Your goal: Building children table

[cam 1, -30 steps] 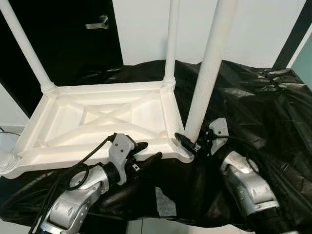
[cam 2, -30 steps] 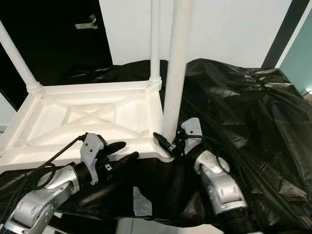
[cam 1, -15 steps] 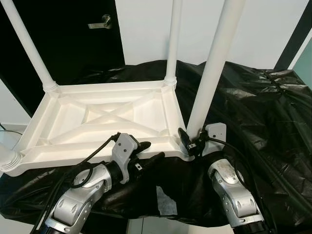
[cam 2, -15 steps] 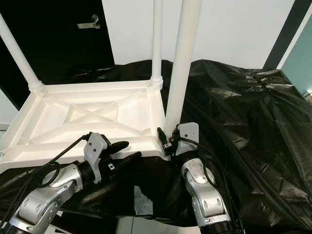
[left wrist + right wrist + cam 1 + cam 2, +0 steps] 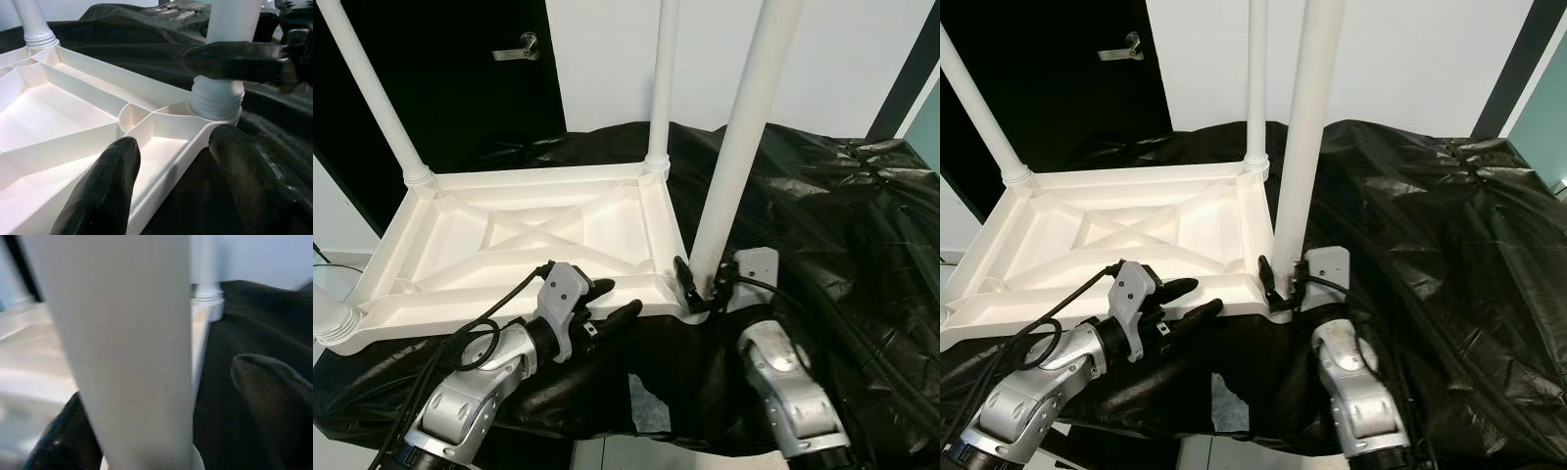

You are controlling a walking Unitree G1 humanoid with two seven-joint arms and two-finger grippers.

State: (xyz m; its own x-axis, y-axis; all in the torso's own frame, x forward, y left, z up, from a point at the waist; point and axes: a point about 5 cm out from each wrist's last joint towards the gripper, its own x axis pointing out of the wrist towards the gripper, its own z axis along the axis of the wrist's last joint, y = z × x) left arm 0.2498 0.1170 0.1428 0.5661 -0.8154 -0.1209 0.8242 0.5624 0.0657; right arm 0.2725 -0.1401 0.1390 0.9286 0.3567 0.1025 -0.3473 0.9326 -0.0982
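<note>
A white plastic children's table (image 5: pixel 509 180) lies upside down on a black sheet, its ribbed underside facing up. Two legs stand at its far corners (image 5: pixel 656 88), and the base of another shows at the near left corner (image 5: pixel 331 325). The near right leg (image 5: pixel 736 157) rises from its corner socket (image 5: pixel 217 100). My right gripper (image 5: pixel 702 286) is open at the base of that leg, one finger on each side, with a gap beside one finger (image 5: pixel 276 396). My left gripper (image 5: pixel 610 300) is open and straddles the table's near rim, left of that socket.
The black plastic sheet (image 5: pixel 842 225) covers the whole work surface and falls over its near edge, where a pale patch (image 5: pixel 646 403) shows. A dark door with a lever handle (image 5: pixel 521 44) and a white wall stand behind.
My right forearm has swung slightly left while its gripper stayed at the leg's base. The left gripper has edged a little forward along the near rim.
</note>
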